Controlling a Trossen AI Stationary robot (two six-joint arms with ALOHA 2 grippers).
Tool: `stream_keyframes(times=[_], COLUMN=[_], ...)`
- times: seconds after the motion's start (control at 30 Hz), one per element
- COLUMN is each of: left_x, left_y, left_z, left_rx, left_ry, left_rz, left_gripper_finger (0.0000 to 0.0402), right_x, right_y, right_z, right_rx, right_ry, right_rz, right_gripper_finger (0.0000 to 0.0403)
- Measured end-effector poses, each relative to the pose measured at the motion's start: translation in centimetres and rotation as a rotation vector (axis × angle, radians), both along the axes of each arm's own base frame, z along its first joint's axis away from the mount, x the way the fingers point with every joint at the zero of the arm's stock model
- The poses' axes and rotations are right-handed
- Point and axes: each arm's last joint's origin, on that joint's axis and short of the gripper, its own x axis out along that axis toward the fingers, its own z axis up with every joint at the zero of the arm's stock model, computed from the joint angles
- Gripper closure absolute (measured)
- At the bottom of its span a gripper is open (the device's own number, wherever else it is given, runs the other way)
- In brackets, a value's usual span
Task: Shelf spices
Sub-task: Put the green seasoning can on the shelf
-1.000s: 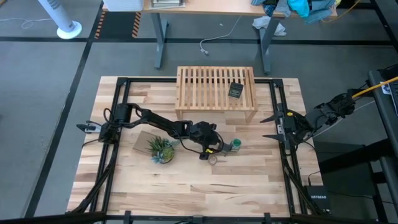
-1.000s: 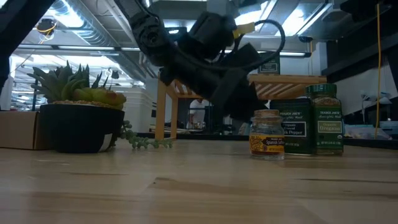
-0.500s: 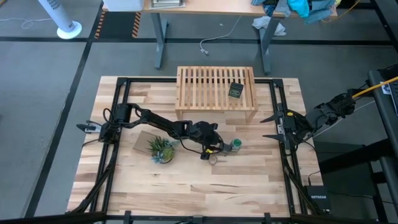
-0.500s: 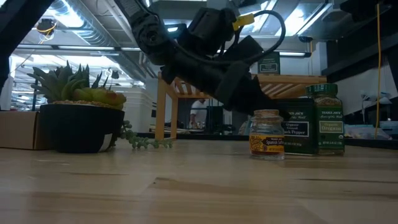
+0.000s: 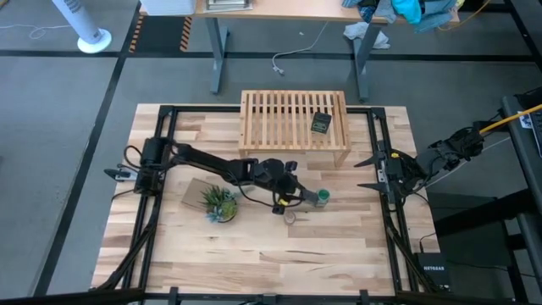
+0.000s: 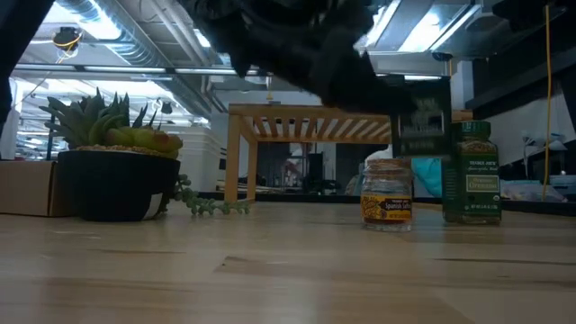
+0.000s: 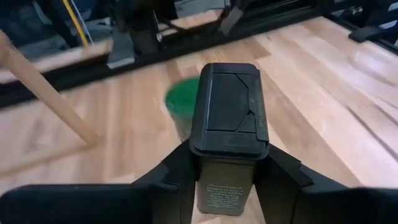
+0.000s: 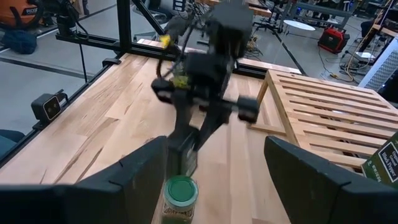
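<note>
Two dark arms are seen, built of slim black segments joined by thicker rounded joints. On the left arm, black cables are looped along the segments, and a small yellow tag is fixed near the wrist. The left tool point(image 5: 298, 197) is made of two wide black fingers point(image 7: 171, 180) with a matt finish and angular edges. The right tool point(image 5: 366, 172) has thin pointed dark fingers with pale parts behind them, and an orange cable is led to the right arm.

Dark tin point(image 6: 420, 126) is held clear of the surface point(image 6: 288, 270) above pale jar point(image 6: 386, 194), beside green-capped jar point(image 6: 472, 171).
</note>
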Motion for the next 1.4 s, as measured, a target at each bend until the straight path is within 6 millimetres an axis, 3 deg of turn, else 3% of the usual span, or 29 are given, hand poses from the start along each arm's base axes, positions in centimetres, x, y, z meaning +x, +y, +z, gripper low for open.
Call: stream_keyframes(times=[0.27, 0.6, 0.83, 1.07, 1.4], left_x=[-1.5, -3.5, -4.2, -4.3, -3.7], left_y=[2.2, 9.3, 13.6, 14.3, 14.3], left_z=[5.0, 8.6, 10.6, 11.5, 9.7], left_rx=[0.171, 0.177, 0.066, 0.03, -0.001], left_ry=[-0.061, -0.155, -0.221, -0.236, -0.168], left_rz=[0.066, 0.225, 0.226, 0.168, 0.135], left_gripper_finger=[0.0285, 0.0285, 0.0285, 0.0285, 0.0285], right_x=[0.0, 0.0, 0.0, 0.0, 0.0], right_y=[0.0, 0.0, 0.0, 0.0, -0.1], right_z=[0.0, 0.0, 0.0, 0.0, 0.1], right_rx=[0.0, 0.002, 0.002, -0.002, -0.003], right_ry=[0.0, -0.002, -0.003, -0.006, -0.008], right_rz=[0.0, 0.0, 0.0, -0.018, -0.021], right_gripper_finger=[0.013, 0.013, 0.013, 0.013, 0.013])
